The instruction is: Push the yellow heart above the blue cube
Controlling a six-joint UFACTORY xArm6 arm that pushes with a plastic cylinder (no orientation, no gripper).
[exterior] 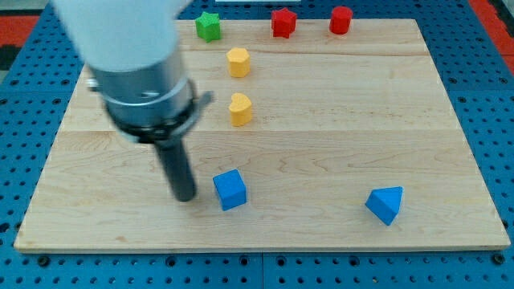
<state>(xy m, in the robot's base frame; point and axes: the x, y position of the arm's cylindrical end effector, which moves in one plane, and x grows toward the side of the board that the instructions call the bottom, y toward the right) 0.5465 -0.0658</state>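
Down on the board, my tip [185, 195] rests just to the view's left of the blue cube [230, 190], with a thin gap between them as far as I can tell. It is a plain rod, so it grips nothing; it touches no block that I can see.

The yellow heart [240, 109] sits toward the view's top from the blue cube, slightly to the view's right of it, with bare wood between the two. It stands well apart from my tip.

A second yellow block [238, 62], its shape roughly six-sided, lies just beyond the heart toward the view's top, close to it but not touching.

Along the board's top edge stand three blocks: a green star [208, 26] toward the left, a red star [283, 22] near the middle, and a red block [340, 20] of rounded outline to its right. Each is apart from the others.

Near the view's bottom right, a blue triangle [385, 205] lies by itself, well apart from the cube.

The arm's grey and white body [140, 72] fills the view's upper left and hides part of the wooden board [337, 120] behind it. The board lies on a blue perforated table [490, 48].
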